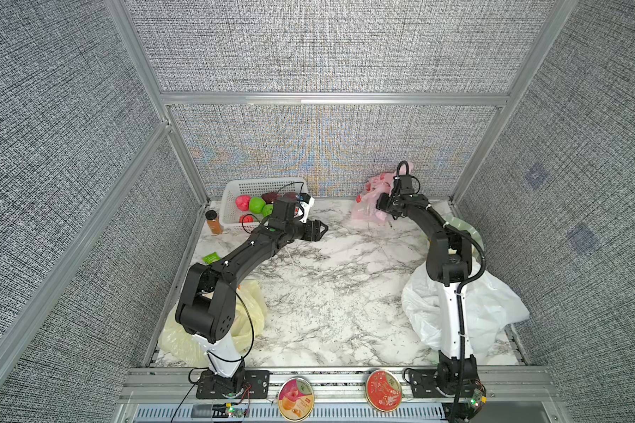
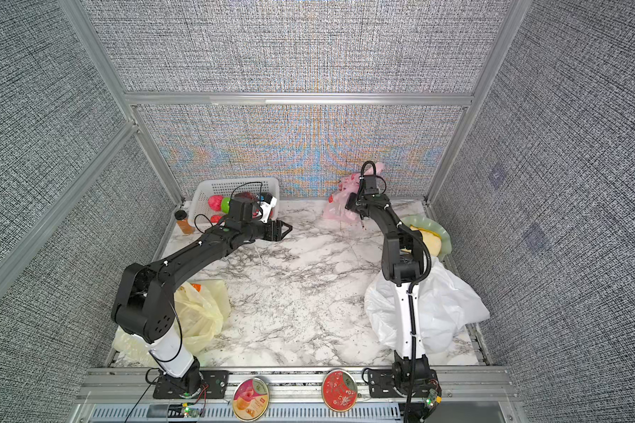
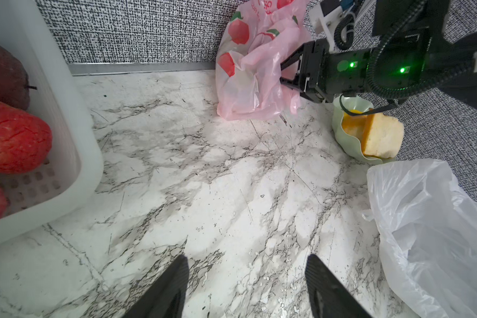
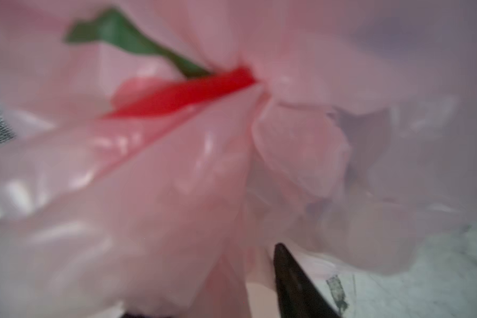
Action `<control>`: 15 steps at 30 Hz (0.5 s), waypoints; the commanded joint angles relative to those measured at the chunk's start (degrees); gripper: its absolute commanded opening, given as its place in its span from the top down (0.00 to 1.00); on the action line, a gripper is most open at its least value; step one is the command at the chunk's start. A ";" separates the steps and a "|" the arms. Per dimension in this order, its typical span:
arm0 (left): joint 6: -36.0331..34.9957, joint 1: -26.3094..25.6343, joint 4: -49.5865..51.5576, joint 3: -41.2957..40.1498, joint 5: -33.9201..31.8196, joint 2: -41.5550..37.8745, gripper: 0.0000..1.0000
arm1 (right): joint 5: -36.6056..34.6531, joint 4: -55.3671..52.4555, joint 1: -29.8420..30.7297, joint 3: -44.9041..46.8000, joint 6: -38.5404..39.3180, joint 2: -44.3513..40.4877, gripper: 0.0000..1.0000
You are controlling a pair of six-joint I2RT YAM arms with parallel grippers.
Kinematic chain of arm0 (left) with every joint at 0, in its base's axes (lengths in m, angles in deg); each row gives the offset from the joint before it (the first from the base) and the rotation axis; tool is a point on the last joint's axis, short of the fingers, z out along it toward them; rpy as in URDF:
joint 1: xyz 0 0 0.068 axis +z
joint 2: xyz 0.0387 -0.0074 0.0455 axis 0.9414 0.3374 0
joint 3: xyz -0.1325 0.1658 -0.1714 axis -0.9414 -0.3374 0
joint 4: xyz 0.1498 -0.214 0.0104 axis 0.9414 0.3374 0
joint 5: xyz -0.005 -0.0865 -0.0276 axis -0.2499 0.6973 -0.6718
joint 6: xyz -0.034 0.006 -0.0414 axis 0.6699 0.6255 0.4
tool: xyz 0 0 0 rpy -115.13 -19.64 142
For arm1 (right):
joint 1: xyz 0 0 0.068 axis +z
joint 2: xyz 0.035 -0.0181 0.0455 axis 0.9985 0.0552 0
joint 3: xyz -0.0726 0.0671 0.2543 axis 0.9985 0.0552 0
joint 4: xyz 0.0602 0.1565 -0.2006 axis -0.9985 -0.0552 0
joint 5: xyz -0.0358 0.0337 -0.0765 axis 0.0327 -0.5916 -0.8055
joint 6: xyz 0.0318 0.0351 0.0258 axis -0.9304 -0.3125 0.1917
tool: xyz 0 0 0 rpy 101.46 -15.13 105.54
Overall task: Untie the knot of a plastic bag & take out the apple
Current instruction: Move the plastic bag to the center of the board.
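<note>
Now: pink bag point(image 1: 369, 212) sits on table point(image 1: 327, 293) against back wall, right of centre. Right gripper point(image 3: 281, 72) pushed into bag's side, fingers part-spread with plastic between; firm grip or not, cannot tell. Right wrist view: blurred pink film fills frame, one fingertip point(image 4: 295, 283) showing. Left gripper point(image 3: 247, 264) wide open, empty, hovering over bare table beside basket point(image 1: 235, 190). Bag contents hidden by folds.
</note>
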 commanded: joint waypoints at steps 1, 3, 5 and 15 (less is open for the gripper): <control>-2.55 0.14 2.96 0.83 -1.22 0.10 0.30 | 4.10 2.41 1.50 5.02 -0.36 -3.20 0.91; -3.07 0.14 5.17 0.92 -1.44 -0.01 0.31 | 4.69 5.21 2.84 12.17 -0.03 -7.84 1.00; -2.84 0.14 5.47 -0.72 -1.86 -1.38 0.31 | 5.54 7.95 4.39 19.62 -0.01 -13.12 1.00; -0.24 0.08 4.48 -13.12 -4.68 -15.74 0.32 | 0.19 10.87 19.69 50.80 -1.00 -41.76 1.00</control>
